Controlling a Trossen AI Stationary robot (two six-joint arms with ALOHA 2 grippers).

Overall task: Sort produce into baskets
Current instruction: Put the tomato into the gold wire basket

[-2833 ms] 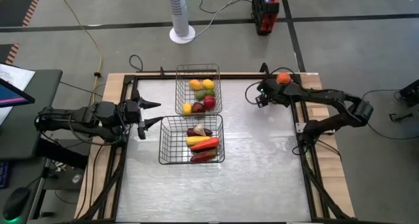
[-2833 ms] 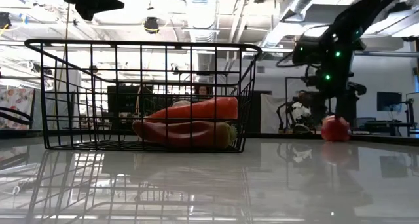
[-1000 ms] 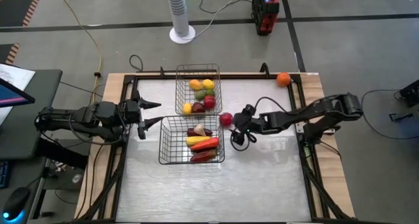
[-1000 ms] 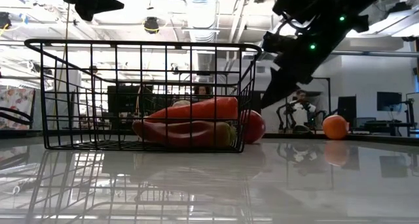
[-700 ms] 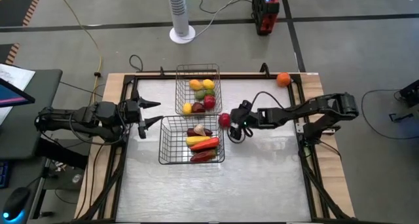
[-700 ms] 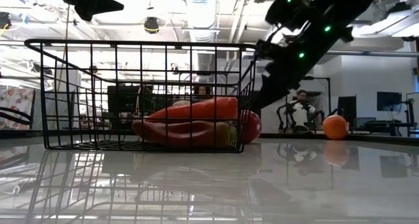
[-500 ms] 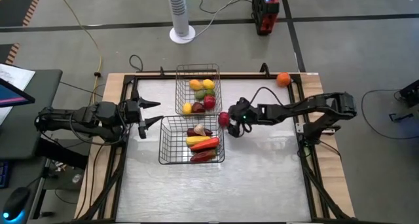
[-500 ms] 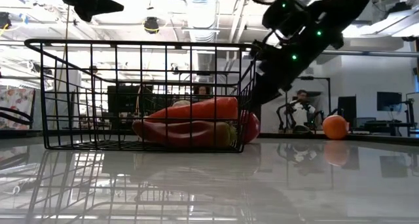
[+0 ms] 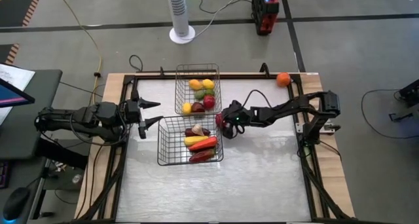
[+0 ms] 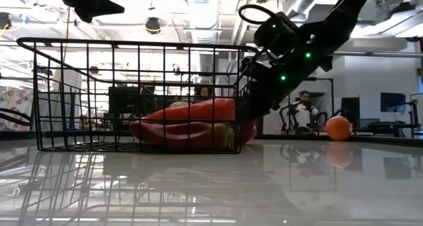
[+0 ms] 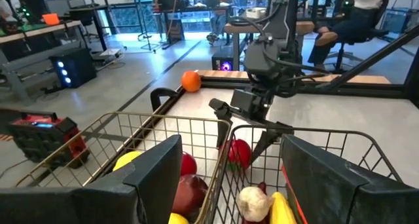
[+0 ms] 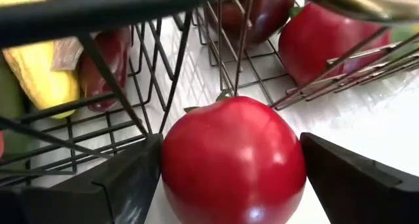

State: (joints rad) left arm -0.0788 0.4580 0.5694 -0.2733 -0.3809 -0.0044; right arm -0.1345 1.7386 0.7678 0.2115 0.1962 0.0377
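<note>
White table [image 9: 262,165], right end effector [image 12: 229,178] spread around red tomato [image 12: 232,160]

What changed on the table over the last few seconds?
The right gripper swung from the far right corner across to the dark basket, pushing a red round fruit up against its right side; the basket has shifted slightly left. The jaws are open around the fruit, not closed. An orange fruit now sits at the far right corner. The left gripper, other basket and the baskets' contents are unchanged.
</note>
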